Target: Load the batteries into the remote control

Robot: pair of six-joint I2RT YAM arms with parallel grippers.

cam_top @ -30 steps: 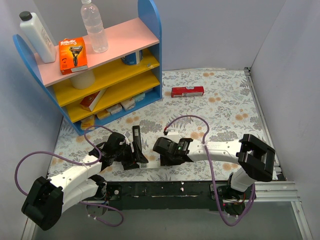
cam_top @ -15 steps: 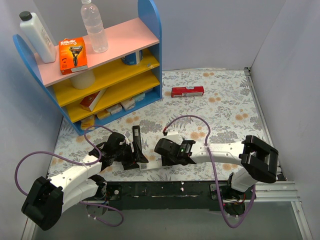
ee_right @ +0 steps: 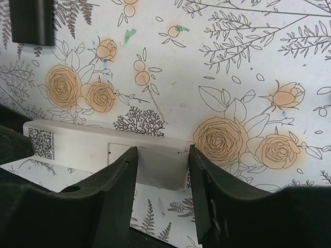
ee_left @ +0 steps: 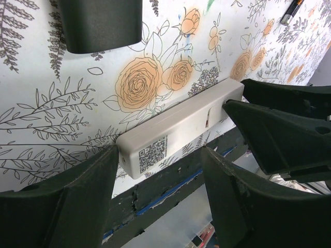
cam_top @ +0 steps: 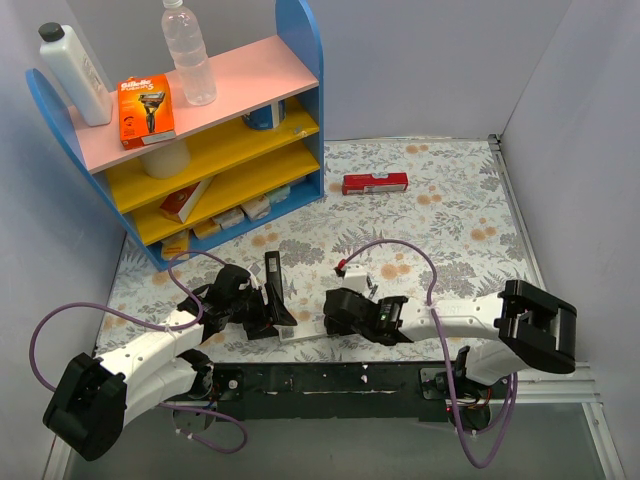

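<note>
Two remotes on the desk (cam_top: 450, 230): one white (cam_top: 300, 330), one black (cam_top: 272, 275). One red box (cam_top: 375, 183), one shelf unit (cam_top: 305, 90) carrying on top two bottles, white (cam_top: 75, 75) and clear (cam_top: 188, 55), plus one orange box (cam_top: 147, 110). Two arms, two end effectors: left (cam_top: 265, 315), right (cam_top: 335, 313)

White remote half covered, other items clipped by the frame.

Right wrist view: the white remote (ee_right: 93, 147) passes behind both fingers of the right claw (ee_right: 163, 152), so its lower edge is hidden and pad contact can't be told. Top view: only a pale sliver of it shows between the two claws. Left wrist view: the near fingers of the left claw (ee_left: 158, 152) run off the bottom edge. The dark remote (ee_left: 98, 23) is cut by the top edge. A thin dark cylinder (ee_left: 290, 12) in the corner is clipped and too small to identify.
</note>
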